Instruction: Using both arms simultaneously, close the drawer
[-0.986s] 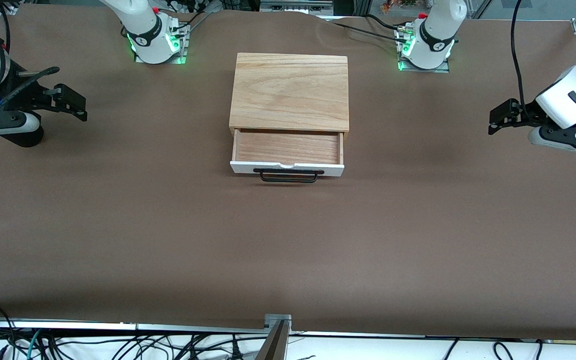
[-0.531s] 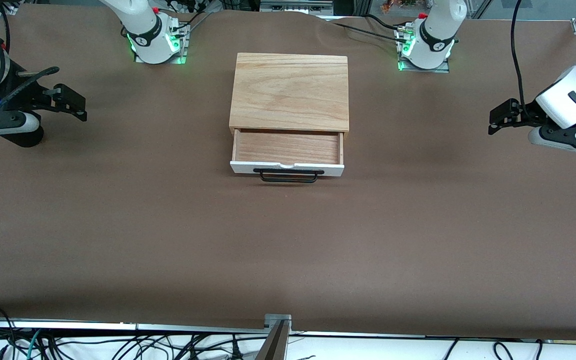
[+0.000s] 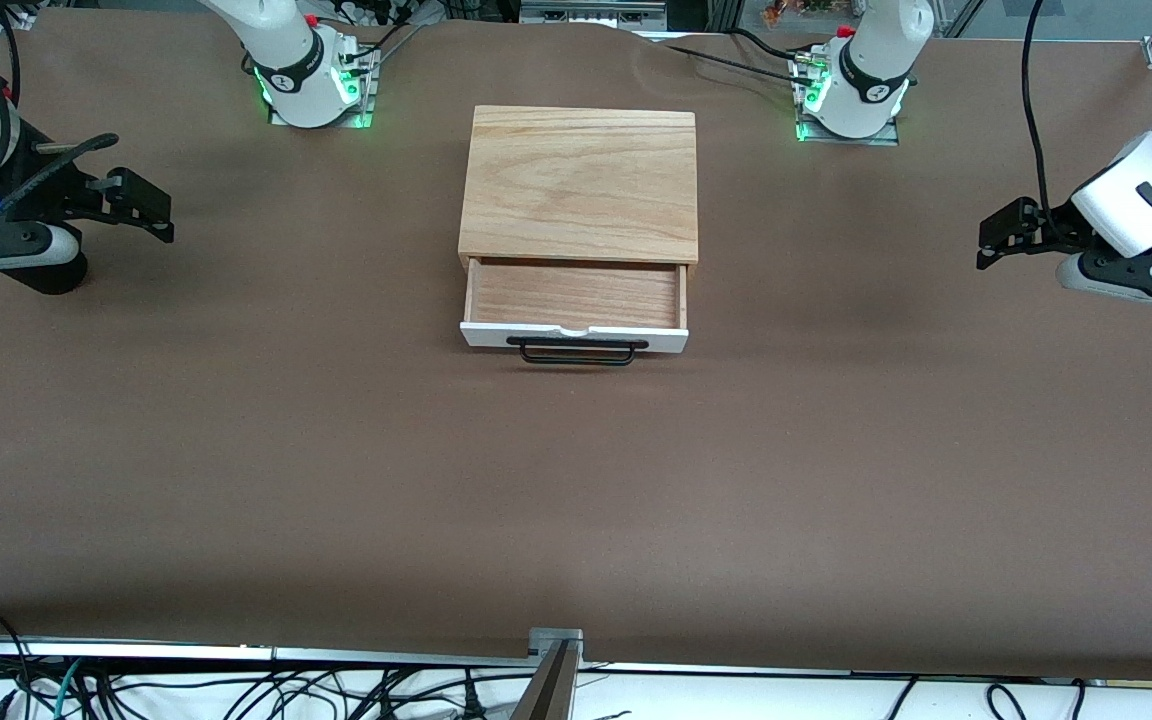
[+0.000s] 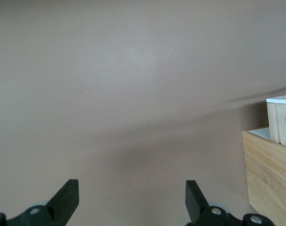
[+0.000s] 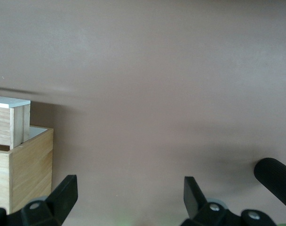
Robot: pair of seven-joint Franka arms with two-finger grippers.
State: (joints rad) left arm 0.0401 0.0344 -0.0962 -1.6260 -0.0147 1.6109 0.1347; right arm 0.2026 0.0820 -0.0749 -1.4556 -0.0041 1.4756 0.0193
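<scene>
The drawer [image 3: 576,300] is pulled partly out of the light-wood box [image 3: 579,185] at the table's middle, its white front panel and black wire handle [image 3: 576,350] facing the front camera. It is empty inside. My right gripper [image 3: 141,205] is open, held above the table toward the right arm's end, far from the drawer. My left gripper [image 3: 1006,232] is open, above the table toward the left arm's end. The left wrist view shows the open left gripper [image 4: 132,193] and the drawer's side [image 4: 280,117]. The right wrist view shows the open right gripper [image 5: 131,190] and the drawer [image 5: 10,121].
The brown table mat [image 3: 576,500] spreads wide in front of the drawer. The arms' green-lit bases [image 3: 311,85] [image 3: 848,100] stand either side of the box at the table's edge. Cables hang along the table's near edge.
</scene>
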